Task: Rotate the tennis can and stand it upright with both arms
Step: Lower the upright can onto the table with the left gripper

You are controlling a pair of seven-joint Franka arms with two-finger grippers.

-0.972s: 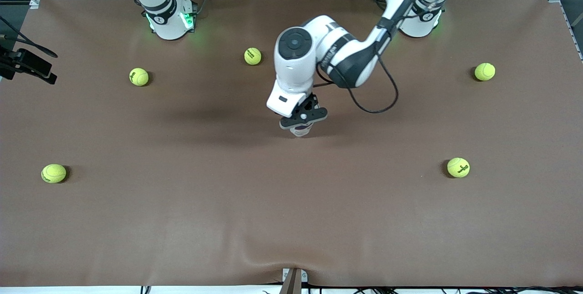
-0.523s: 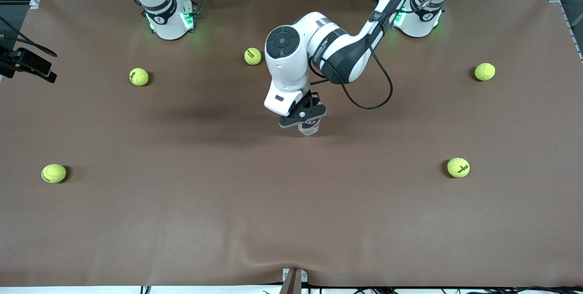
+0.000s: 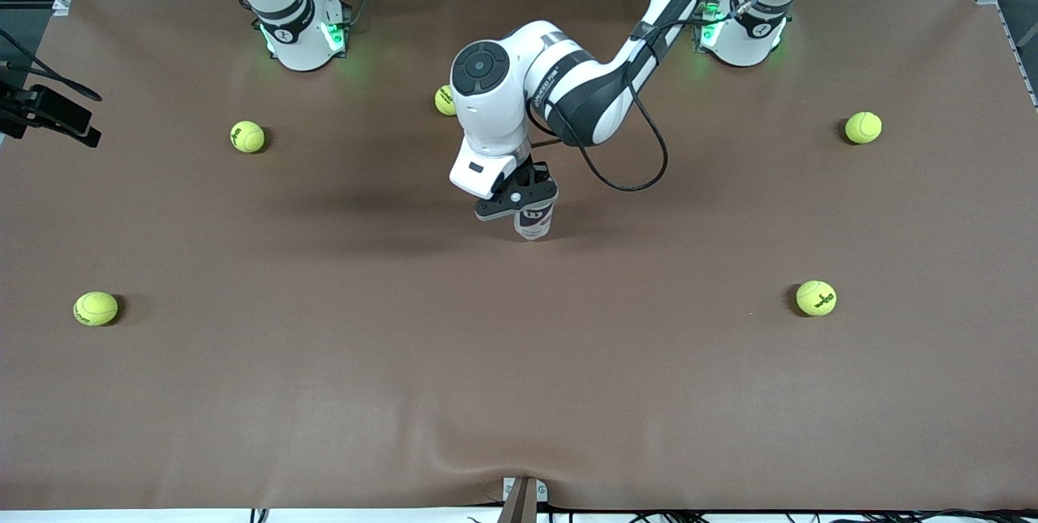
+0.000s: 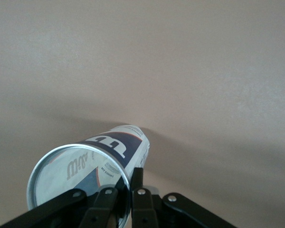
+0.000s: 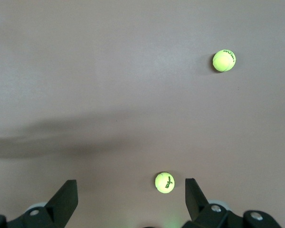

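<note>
**Tennis can held upright at mid-counter by the left gripper**

The tennis can is seen near the middle of the counter, gripped near its silver rim by the left gripper, whose fingers are closed on it. It is judged to be upright or close to it; whether its base touches the counter cannot be told. Being an empty thin-walled clear tube, it is judged light, smooth and easily squashed, so a moderate hold across the upper body is advised. The right gripper is held wide open and waits high over its own end. Five tennis balls are scattered well apart from the can; the closest is partly hidden by the left arm. Nothing is seen obstructing the can
</note>
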